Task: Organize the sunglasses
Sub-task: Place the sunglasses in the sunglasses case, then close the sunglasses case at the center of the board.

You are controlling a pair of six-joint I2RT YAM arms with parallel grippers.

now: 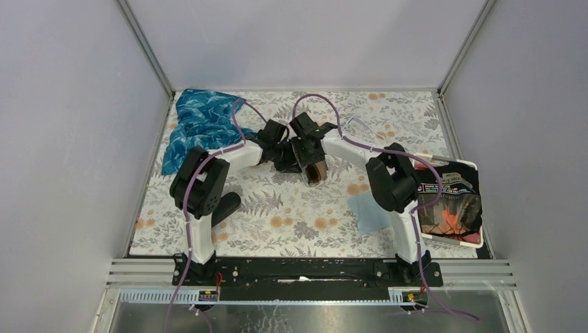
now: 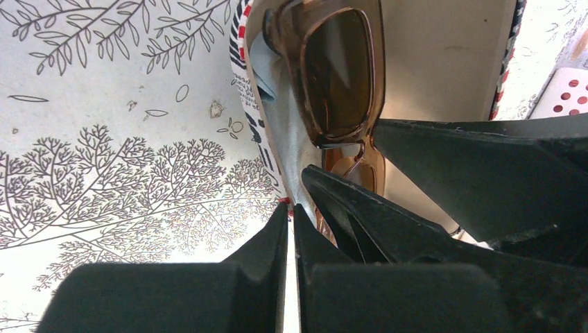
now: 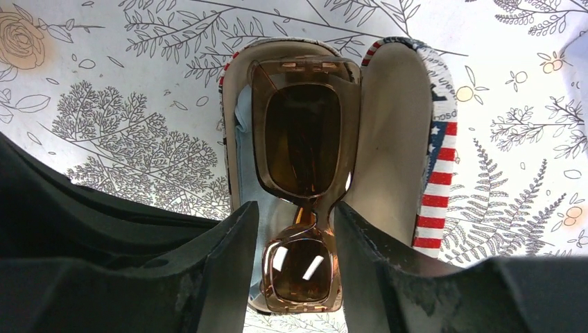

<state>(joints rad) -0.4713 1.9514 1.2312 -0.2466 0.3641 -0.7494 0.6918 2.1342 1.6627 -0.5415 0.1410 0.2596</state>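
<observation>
The sunglasses, with brown lenses and an amber frame, lie folded in the base of an open case with a cream lining and a stars-and-stripes outside. My right gripper hangs over them, open, a finger on each side of the bridge, gripping nothing. The left gripper is shut on the rim of the case, beside the sunglasses. From above, both grippers meet over the case at mid-table, and the arms hide most of it.
A blue patterned cloth lies at the back left. A white tray with dark printed items sits at the right edge. A pale blue cloth lies by the right arm and a black oval object by the left arm.
</observation>
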